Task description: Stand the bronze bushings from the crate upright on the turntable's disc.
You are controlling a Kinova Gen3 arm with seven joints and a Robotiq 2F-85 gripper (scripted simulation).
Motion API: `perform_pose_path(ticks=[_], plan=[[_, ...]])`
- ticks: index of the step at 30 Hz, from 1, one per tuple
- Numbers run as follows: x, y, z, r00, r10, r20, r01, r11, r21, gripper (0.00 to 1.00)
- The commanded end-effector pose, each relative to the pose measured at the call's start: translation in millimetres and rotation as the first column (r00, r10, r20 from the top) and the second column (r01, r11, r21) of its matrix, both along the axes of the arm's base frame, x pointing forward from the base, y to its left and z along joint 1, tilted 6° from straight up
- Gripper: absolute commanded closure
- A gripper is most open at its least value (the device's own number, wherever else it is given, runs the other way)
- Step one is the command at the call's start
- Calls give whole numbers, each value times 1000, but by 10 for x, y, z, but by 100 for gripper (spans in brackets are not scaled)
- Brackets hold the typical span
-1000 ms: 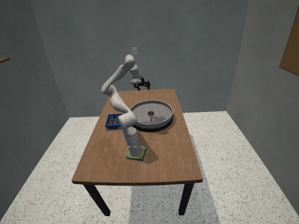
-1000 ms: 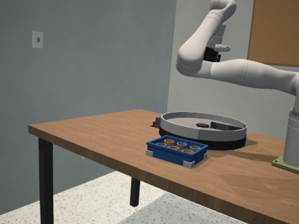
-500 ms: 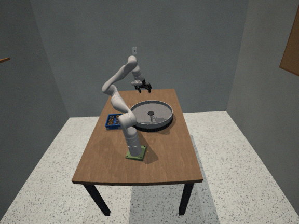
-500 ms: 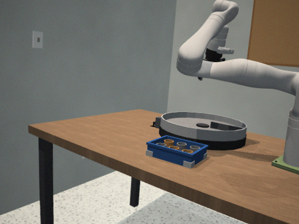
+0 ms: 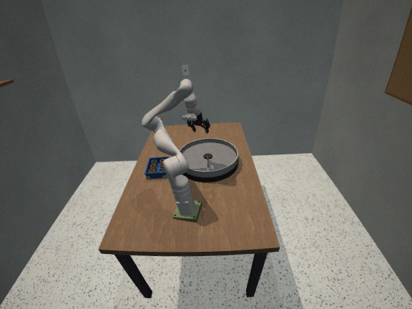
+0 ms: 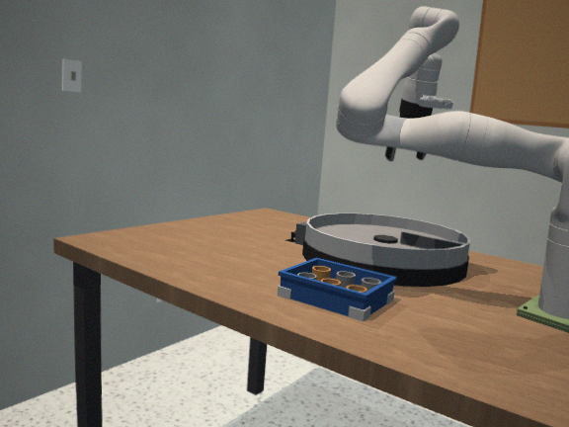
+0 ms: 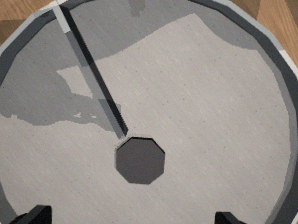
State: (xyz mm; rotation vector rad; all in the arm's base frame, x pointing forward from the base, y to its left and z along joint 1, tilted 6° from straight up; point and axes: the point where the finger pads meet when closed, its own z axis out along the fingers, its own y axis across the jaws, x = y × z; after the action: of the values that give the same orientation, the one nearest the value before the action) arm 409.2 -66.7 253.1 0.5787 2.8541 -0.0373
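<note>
- Spread wide, with both fingers well apart, at the gripper (image 5: 200, 131) (image 6: 405, 158) (image 7: 134, 214); held high above the table (image 5: 229, 207) (image 6: 198, 257) (image 7: 10, 32), beyond the turntable's far side in the top view.
- Below, in the wrist view, looking onto the bare grey disc (image 5: 218, 150) (image 6: 346, 232) (image 7: 215, 100), with a dark hub (image 5: 207, 156) (image 6: 385, 239) (image 7: 140, 161) at its middle.
- Standing in the way on the disc: a thin upright divider (image 5: 208, 162) (image 6: 425, 240) (image 7: 95, 70), running from the rim nearly to the hub.
- Enclosed all around by the raised wall of the turntable (image 5: 209, 174) (image 6: 385, 254) (image 7: 294, 135).
- Left of that in the top view, placed on the table: a blue crate (image 5: 147, 169) (image 6: 323, 298).
- Inside the crate, standing upright: three bronze bushings (image 5: 151, 171) (image 6: 321, 275) and three steel bushings (image 5: 161, 170) (image 6: 346, 280).
- Nearer in the top view, bolted beneath the arm (image 5: 165, 143) (image 6: 445, 128): a green base plate (image 5: 177, 216) (image 6: 528, 308).

Jaws lower, nearer turntable (image 5: 208, 173) (image 6: 385, 253) (image 7: 294, 130); both fingertips (image 5: 207, 131) (image 6: 390, 154) now showing below arm (image 5: 165, 141) (image 6: 445, 133) in exterior view.
</note>
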Motion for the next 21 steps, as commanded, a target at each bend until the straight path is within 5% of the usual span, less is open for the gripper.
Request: perform_pose_path(ticks=[1, 21], plan=[[-71, -10, -35, 999, -36, -9, 37, 999, 26, 0], [-323, -33, -209, 990, -114, -77, 120, 989, 82, 0]])
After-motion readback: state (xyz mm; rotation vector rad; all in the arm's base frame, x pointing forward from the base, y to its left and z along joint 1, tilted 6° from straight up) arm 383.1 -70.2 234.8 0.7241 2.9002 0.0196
